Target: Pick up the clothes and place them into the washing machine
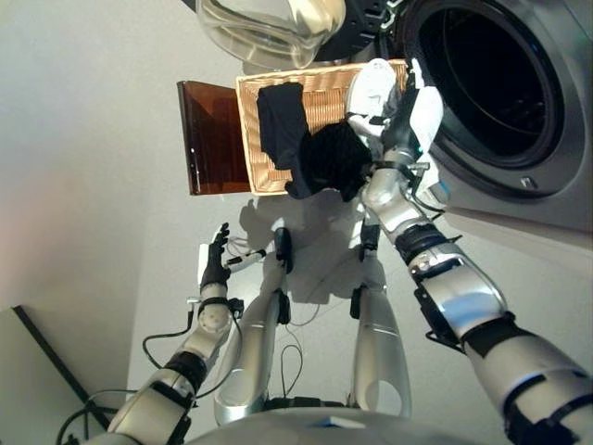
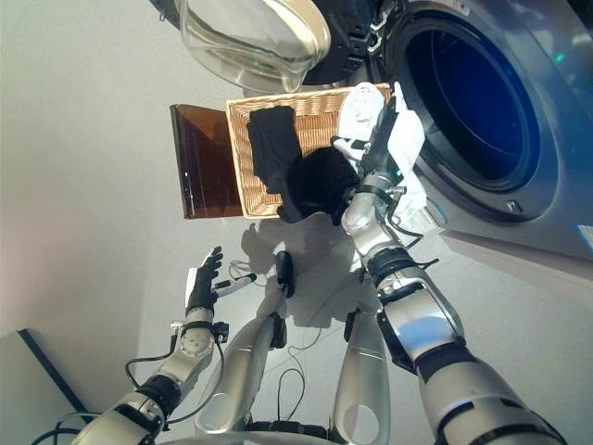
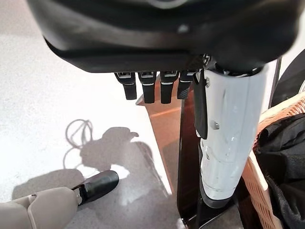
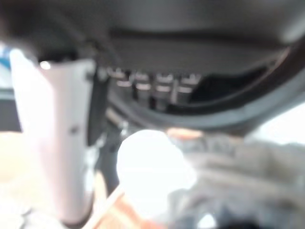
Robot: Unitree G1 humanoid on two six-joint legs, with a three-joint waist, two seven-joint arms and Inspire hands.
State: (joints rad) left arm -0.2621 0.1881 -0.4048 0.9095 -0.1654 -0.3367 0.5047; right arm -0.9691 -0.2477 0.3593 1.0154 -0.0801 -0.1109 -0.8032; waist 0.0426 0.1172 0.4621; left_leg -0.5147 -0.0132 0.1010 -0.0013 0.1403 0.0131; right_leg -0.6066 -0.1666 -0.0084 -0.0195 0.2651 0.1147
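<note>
The washing machine (image 2: 519, 176) fills the upper right of the head views, its round drum opening dark and its glass door (image 2: 250, 42) swung open towards the upper left. No label or writing on it can be read. On the floor (image 1: 93, 139) just before the machine stands a wicker basket (image 1: 324, 88), with a brown translucent board (image 1: 208, 139) touching its left side. A black garment (image 1: 283, 125) lies in the basket, draped over its near rim, and a second bunched black garment (image 1: 334, 158) hangs at the near edge beside the right arm. A white cloth (image 1: 371, 88) sits at the basket's right end. The right robot hand (image 1: 408, 116) reaches over that end, close to the drum's rim; its fingers are open and grip nothing. The left robot hand (image 2: 202, 278) hangs low, well apart from the basket, fingers straight and empty.
</note>
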